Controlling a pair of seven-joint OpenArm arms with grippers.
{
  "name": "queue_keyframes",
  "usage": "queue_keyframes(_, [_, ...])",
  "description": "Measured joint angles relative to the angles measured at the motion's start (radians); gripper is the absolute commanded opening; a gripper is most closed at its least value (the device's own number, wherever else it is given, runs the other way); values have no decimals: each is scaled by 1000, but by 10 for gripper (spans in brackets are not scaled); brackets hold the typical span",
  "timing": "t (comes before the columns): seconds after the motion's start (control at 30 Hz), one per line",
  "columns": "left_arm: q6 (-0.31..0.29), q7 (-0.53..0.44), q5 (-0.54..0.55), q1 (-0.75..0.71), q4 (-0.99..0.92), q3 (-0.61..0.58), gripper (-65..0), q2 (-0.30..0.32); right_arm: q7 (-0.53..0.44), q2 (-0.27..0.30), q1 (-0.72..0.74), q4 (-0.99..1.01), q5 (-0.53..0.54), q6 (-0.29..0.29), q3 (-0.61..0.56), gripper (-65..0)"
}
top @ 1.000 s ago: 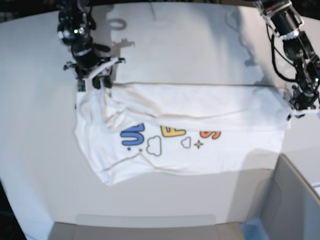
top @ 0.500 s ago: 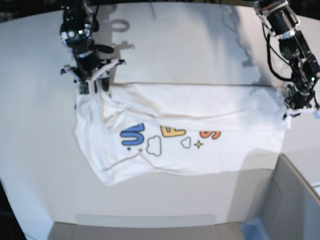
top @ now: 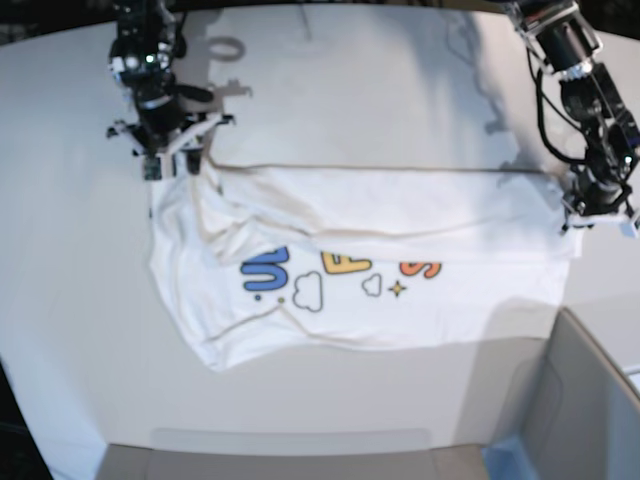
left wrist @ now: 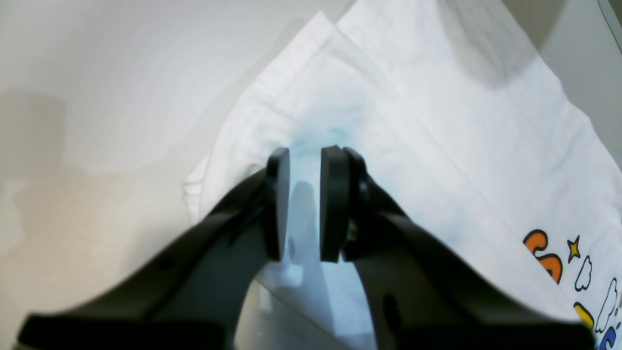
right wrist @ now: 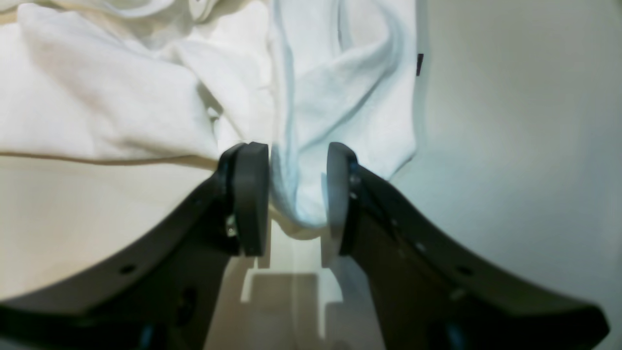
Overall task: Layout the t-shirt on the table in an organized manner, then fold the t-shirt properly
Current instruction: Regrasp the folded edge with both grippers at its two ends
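White t-shirt [top: 400, 205] lying on the white table [top: 80, 300], near the middle, spread wide from side to side. Top part folded down over itself in a long band. Below the band, only the bottoms of the blue, yellow and orange letters [top: 345, 263] showing, plus small clouds and a star. Lower left part wrinkled, with a curved seam across it.

Right gripper [right wrist: 296, 194] at the far left corner of the shirt in the base view. Jaws set a fair way apart, with a thin ridge of white cloth near one of the two black pads [right wrist: 250, 194]. Not holding the shirt yet. Cloth near it in soft folds. Small dark tag [right wrist: 420, 64] on the shirt edge just beyond, next to bare table.

Left gripper [left wrist: 303, 204] at the right end of the folded band in the base view. Jaws only a little way apart, a thin gap between the pads [left wrist: 334, 204]. Flat cloth seen through the gap, lying under the gripper. Nothing pinched, as far as can be seen. Shirt corner pointing away from it, smooth and flat on the table.

Grey box [top: 590, 400] at the near right, just beside the shirt's lower right corner.
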State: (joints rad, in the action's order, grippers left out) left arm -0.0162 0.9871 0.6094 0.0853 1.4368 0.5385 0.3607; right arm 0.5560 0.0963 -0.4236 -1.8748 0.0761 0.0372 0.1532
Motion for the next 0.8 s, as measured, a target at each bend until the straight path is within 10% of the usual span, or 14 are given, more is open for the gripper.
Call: queue_keyframes(0.8, [0, 6, -3, -147, 61, -100, -422, 111, -2, 6, 7, 53, -1, -4, 4, -442])
